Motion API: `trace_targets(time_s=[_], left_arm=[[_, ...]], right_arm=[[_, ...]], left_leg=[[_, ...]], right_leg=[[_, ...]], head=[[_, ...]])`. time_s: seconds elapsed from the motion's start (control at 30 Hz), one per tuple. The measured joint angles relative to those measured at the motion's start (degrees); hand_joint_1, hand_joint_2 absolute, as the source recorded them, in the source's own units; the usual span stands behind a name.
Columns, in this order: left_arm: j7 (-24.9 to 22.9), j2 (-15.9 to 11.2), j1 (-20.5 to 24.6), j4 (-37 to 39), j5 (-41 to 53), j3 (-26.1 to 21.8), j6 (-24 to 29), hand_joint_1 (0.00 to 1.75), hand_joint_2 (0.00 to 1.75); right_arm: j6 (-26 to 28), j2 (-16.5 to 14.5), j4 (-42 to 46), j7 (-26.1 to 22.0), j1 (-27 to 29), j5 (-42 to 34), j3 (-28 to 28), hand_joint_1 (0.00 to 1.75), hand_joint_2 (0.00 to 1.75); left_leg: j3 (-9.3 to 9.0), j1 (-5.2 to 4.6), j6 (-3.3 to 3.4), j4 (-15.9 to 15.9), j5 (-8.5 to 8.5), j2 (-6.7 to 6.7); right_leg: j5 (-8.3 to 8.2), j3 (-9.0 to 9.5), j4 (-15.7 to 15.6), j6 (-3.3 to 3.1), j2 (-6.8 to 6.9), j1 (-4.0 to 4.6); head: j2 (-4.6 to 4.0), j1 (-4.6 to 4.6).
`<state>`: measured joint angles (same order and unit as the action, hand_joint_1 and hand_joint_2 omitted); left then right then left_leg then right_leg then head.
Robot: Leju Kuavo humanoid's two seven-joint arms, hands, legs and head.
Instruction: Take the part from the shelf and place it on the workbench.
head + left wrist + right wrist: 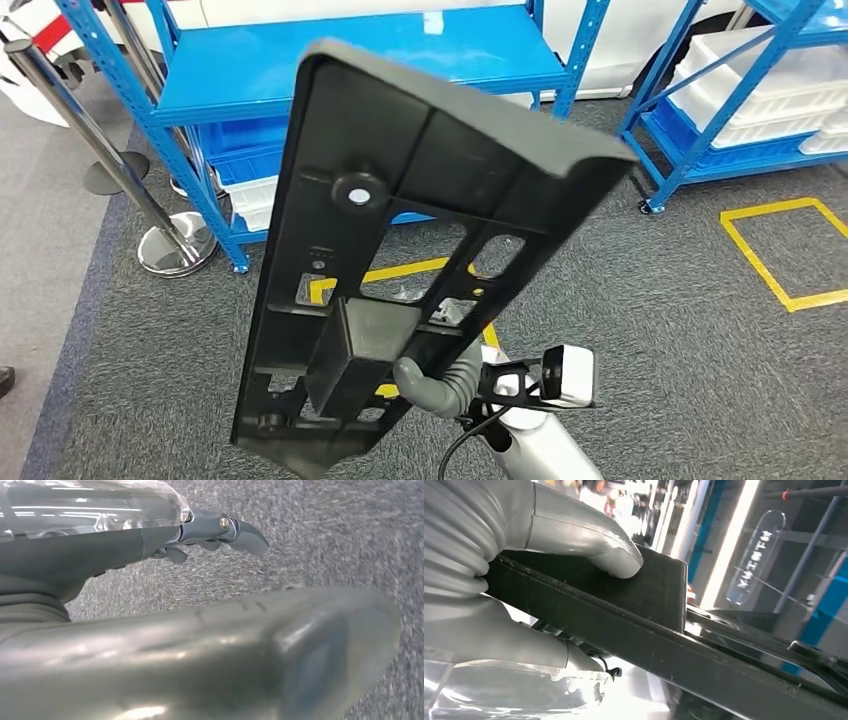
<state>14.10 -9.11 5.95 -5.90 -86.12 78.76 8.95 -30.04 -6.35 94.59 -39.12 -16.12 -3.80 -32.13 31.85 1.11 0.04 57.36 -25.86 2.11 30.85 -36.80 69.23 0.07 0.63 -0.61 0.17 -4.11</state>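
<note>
A long black plastic part (420, 200) with ribs and cut-outs stands tilted upright close in front of the head camera. My right hand (438, 385) grips it near its lower end, by a boxy block on its face. In the right wrist view the grey thumb (589, 537) presses on the part's dark block (659, 595), and the part's long edge runs across the picture. My left hand (215, 532) hangs over grey carpet, its fingers slightly bent and apart from the thumb, with nothing in it.
A blue shelf (360, 60) stands ahead behind the part, with white bins low down. A second blue rack with white bins (760, 90) is at the right. Chrome stanchions (175, 245) stand at the left. Yellow tape squares (790, 250) mark the grey carpet.
</note>
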Motion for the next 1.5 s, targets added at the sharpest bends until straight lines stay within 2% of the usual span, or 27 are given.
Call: trace_targets(time_s=[0.07,0.1,0.2,0.23,0.3,0.37,0.4,0.43,0.47,0.5,0.57,0.63,0.7,0.77,0.83,0.9,0.93,1.0,1.07,1.13,1.2,1.27,1.33,1.4,1.43,1.47,1.5], left_arm=[[0.2,-0.1,0.1,0.0,0.1,0.7,-0.4,0.00,0.00],[0.3,-0.2,0.2,0.0,0.2,1.1,-0.5,0.00,0.00],[0.1,-0.5,0.4,0.0,0.9,2.5,-1.1,0.00,0.00],[0.0,-0.6,0.5,0.0,1.5,3.1,-1.3,0.00,0.00],[-0.1,-0.8,0.6,0.0,3.0,4.5,-1.8,0.00,0.00],[-0.1,-1.0,0.5,0.0,4.6,5.9,-2.3,0.00,0.00],[-0.1,-1.1,0.5,0.0,5.4,6.5,-2.6,0.00,0.00],[0.0,-1.2,0.6,0.0,6.2,7.1,-2.8,0.00,0.00],[0.0,-1.4,0.6,0.0,6.8,7.5,-2.9,0.00,0.00],[-0.1,-1.4,0.6,0.0,7.4,7.9,-3.0,0.00,0.00],[-0.3,-1.8,0.7,0.0,8.9,8.5,-3.1,0.00,0.00],[-0.6,-2.2,0.9,0.0,10.5,8.9,-3.3,0.00,0.00],[-0.8,-2.5,1.0,0.0,11.1,9.1,-3.4,0.00,0.00],[-0.8,-2.6,1.3,0.0,12.1,9.2,-3.4,0.00,0.00],[-0.7,-2.6,1.4,0.0,13.4,9.3,-3.4,0.00,0.00],[-0.6,-2.7,1.4,0.0,13.9,9.4,-3.2,0.00,0.00],[-0.8,-2.7,1.4,0.0,13.7,9.5,-3.0,0.00,0.00],[-1.3,-2.7,1.6,0.0,13.1,9.3,-2.5,0.00,0.00],[-1.5,-2.7,1.7,0.0,12.1,9.0,-1.8,0.00,0.00],[-1.0,-2.7,1.6,-0.2,10.3,8.2,-0.8,0.00,0.00],[-0.1,-2.6,1.6,-0.4,7.7,7.0,0.2,0.00,0.00],[1.1,-2.3,1.7,-0.5,5.2,5.3,1.0,0.00,0.00],[1.8,-1.9,1.4,-0.5,3.5,3.8,1.9,0.00,0.00],[2.0,-1.6,0.9,-0.5,2.2,2.6,2.6,0.00,0.00],[2.1,-1.5,0.7,-0.5,1.6,2.2,2.9,0.00,0.00],[2.2,-1.4,0.5,-0.5,1.1,1.7,3.3,0.00,0.00],[2.4,-1.3,0.4,-0.5,0.7,1.2,3.6,0.00,0.00]], right_arm=[[0.7,-0.2,1.9,0.0,-0.4,0.3,0.1,1.73,1.75],[0.9,-0.3,2.8,0.0,-0.7,0.4,0.1,1.73,1.75],[1.2,-0.5,5.1,0.0,-0.9,0.5,0.3,1.73,1.75],[1.3,-0.5,6.1,0.0,-1.0,0.5,0.4,1.73,1.75],[1.4,-0.6,8.2,0.0,-1.2,0.5,0.9,1.73,1.75],[1.8,-0.7,10.6,0.0,-1.3,1.1,1.5,1.73,1.75],[2.2,-0.7,11.8,0.0,-1.3,1.5,1.8,1.73,1.75],[2.7,-0.7,13.0,0.0,-1.4,2.0,2.1,1.73,1.75],[3.1,-0.7,14.1,0.0,-1.4,2.4,2.3,1.73,1.75],[3.6,-0.7,15.1,0.0,-1.5,2.7,2.4,1.73,1.75],[5.4,-0.6,16.7,0.0,-1.6,3.5,2.6,1.73,1.75],[7.7,-0.5,18.1,0.0,-1.7,4.4,2.6,1.73,1.75],[8.8,-0.3,19.2,0.0,-1.7,4.7,2.6,1.73,1.75],[9.9,0.0,20.1,0.0,-1.9,5.0,2.5,1.73,1.75],[12.5,0.8,20.6,0.0,-2.3,5.5,2.1,1.73,1.75],[15.3,1.9,20.5,0.0,-2.7,6.1,1.2,1.73,1.75],[16.2,2.3,20.4,0.0,-2.8,6.4,0.7,1.73,1.75],[16.8,3.0,20.0,0.0,-2.9,6.7,-0.1,1.73,1.75],[16.7,3.3,19.6,0.0,-3.1,6.8,-0.6,1.73,1.75],[16.3,3.5,19.3,0.1,-3.0,7.1,-0.8,1.73,1.75],[16.2,3.7,19.1,0.1,-2.6,7.3,-1.0,1.73,1.75],[16.7,3.9,18.7,0.1,-2.5,6.7,-1.3,1.73,1.75],[16.9,4.1,18.1,0.1,-2.4,5.9,-1.5,1.73,1.75],[16.7,4.3,17.2,0.1,-1.9,5.5,-1.7,1.73,1.75],[16.6,4.5,16.7,0.1,-1.7,5.5,-1.8,1.73,1.75],[16.5,4.6,16.1,0.1,-1.5,5.4,-1.9,1.73,1.75],[16.5,4.6,15.6,0.1,-1.3,5.4,-2.0,1.73,1.75]], left_leg=[[0.14,-0.26,-0.44,0.4,-0.20,0.59],[0.26,-0.40,-0.75,0.6,-0.26,0.95],[0.55,-0.55,-1.66,0.9,-0.35,2.12],[0.76,-0.48,-1.94,1.4,-0.96,1.81],[2.45,-0.32,-2.38,5.8,-4.15,0.18],[5.46,-0.31,-2.50,13.5,-8.12,-1.13],[6.58,-0.32,-2.50,16.4,-9.12,-1.35],[6.77,-0.32,-2.42,17.4,-8.95,-1.46],[5.89,-0.32,-2.27,16.0,-7.71,-1.58],[4.09,-0.32,-2.04,12.6,-5.71,-2.01],[0.28,-0.30,-1.42,4.8,-2.53,-4.46],[-1.28,-0.41,-1.03,1.2,-1.98,-6.11],[-1.40,-0.35,-0.73,0.4,-1.80,-5.27],[-1.42,-0.07,-0.13,-0.4,-1.13,-4.06],[-1.33,-0.05,0.29,-0.7,-0.75,-2.71],[-1.11,-0.16,0.37,-0.7,-0.69,-1.33],[-1.03,-0.18,0.37,-0.7,-0.68,-0.65],[-1.00,-0.17,0.27,-0.6,-0.70,0.57],[-0.97,-0.31,-0.10,-0.2,-0.90,1.50],[-0.84,-0.59,-0.69,0.1,-1.06,2.34],[-0.79,-0.66,-1.32,0.1,-1.14,3.23],[-0.35,-0.41,-1.90,1.3,-2.34,2.22],[1.81,-0.17,-2.21,6.6,-5.69,-0.14],[5.17,-0.12,-2.36,14.2,-8.97,-1.31],[6.18,-0.11,-2.43,16.4,-9.32,-1.50],[6.22,-0.07,-2.45,16.5,-8.51,-1.59],[5.22,0.02,-2.46,14.2,-6.71,-1.73]], right_leg=[[-2.71,3.32,-7.1,-0.32,1.85,0.25],[-3.17,4.02,-9.0,-0.56,2.48,0.41],[-3.49,3.61,-9.9,-1.51,1.75,0.58],[-3.73,3.49,-10.0,-1.88,1.31,0.52],[-4.19,3.23,-10.2,-2.61,0.45,0.36],[-4.50,2.84,-10.2,-3.00,-0.57,0.49],[-4.62,2.70,-10.1,-3.08,-1.13,0.57],[-4.74,2.61,-10.1,-3.09,-1.74,0.63],[-4.83,2.59,-10.1,-3.05,-2.38,0.67],[-4.91,2.61,-10.0,-2.97,-3.05,0.69],[-5.09,2.45,-9.8,-2.67,-4.26,0.70],[-5.51,1.81,-9.7,-2.01,-5.34,0.53],[-6.02,1.24,-9.8,-1.12,-6.37,0.39],[-5.01,0.44,-8.5,-0.46,-5.24,0.56],[-1.57,-2.05,-3.0,0.04,-2.61,0.54],[1.47,-5.02,3.9,0.53,-1.36,0.21],[1.66,-5.46,5.3,0.73,-1.12,0.04],[-0.73,-3.07,1.9,0.93,-0.45,-0.25],[-3.46,1.34,-6.0,0.68,1.70,-0.03],[-4.10,3.28,-10.0,-0.07,3.07,0.46],[-4.19,3.05,-10.3,-0.92,2.23,0.61],[-4.59,2.93,-10.7,-1.74,1.28,0.44],[-4.91,2.84,-11.0,-2.38,0.36,0.30],[-5.03,2.68,-10.9,-2.63,-0.83,0.36],[-5.06,2.64,-10.8,-2.66,-1.50,0.39],[-5.06,2.62,-10.7,-2.65,-2.18,0.40],[-5.04,2.62,-10.5,-2.61,-2.84,0.38]], head=[[0.00,-0.01],[0.00,-0.01],[0.00,-0.03],[0.00,-0.03],[0.00,-0.02],[0.00,-0.02],[0.00,-0.02],[0.00,-0.02],[0.00,-0.02],[0.00,-0.02],[0.00,-0.02],[0.00,-0.02],[0.00,-0.02],[0.00,0.00],[0.00,0.03],[0.00,0.04],[0.00,0.04],[0.00,0.04],[0.00,0.04],[0.00,0.03],[0.00,0.02],[0.00,0.02],[0.00,0.02],[0.00,0.02],[0.00,0.02],[0.00,0.02],[0.00,0.02]])
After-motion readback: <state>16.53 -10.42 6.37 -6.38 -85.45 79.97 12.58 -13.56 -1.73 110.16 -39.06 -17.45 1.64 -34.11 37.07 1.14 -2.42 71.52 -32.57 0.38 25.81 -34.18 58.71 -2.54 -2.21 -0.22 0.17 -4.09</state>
